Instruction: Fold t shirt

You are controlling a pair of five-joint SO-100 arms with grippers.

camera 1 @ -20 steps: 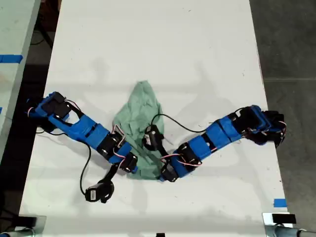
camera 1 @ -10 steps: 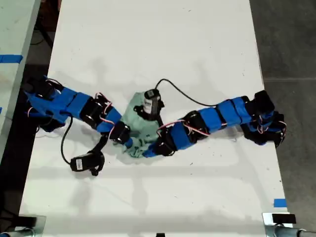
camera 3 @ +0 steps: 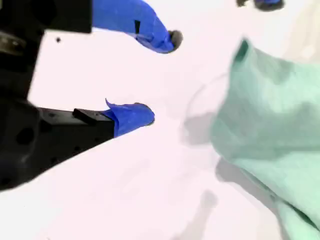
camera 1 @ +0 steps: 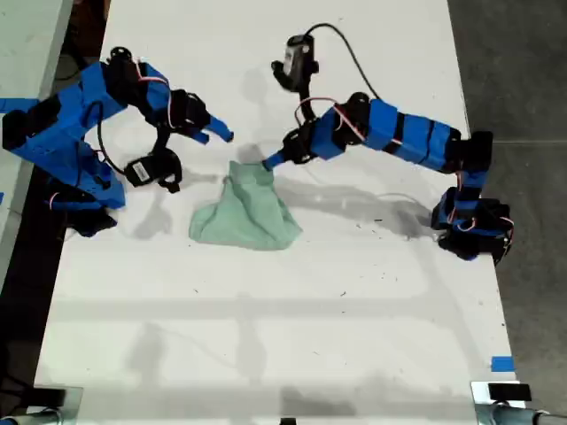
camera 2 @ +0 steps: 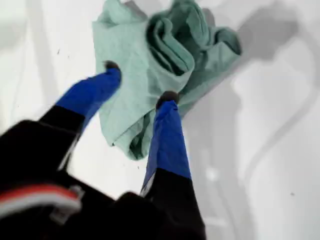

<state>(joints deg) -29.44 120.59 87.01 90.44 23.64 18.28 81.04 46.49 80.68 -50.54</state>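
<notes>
The t shirt (camera 1: 244, 215) lies bunched in a rough triangle on the white table (camera 1: 354, 292), pale mint green and wrinkled. My first gripper (camera 1: 270, 163) comes in from the exterior view's right, and its tips reach the cloth's far edge. In the first wrist view this gripper (camera 2: 140, 82) is open, both blue fingers spread over the folded t shirt (camera 2: 150, 55) with nothing pinched. My second gripper (camera 1: 221, 135) hangs open off the cloth's far corner, toward the exterior view's left. The second wrist view shows its jaws (camera 3: 160, 76) apart over bare table, the t shirt (camera 3: 270, 125) beside them.
A black camera unit (camera 1: 151, 168) dangles on its cable beside the second arm; another (camera 1: 297, 57) rides above the first arm. The arm bases (camera 1: 474, 235) stand at both long edges of the table. Blue tape (camera 1: 502, 363) marks the near corner at the exterior view's right.
Both arms swung from the near side of the cloth toward the far side, dragging it over itself. Both grippers, down at the cloth earlier, now stand open. The t shirt is now a compact bunch.
</notes>
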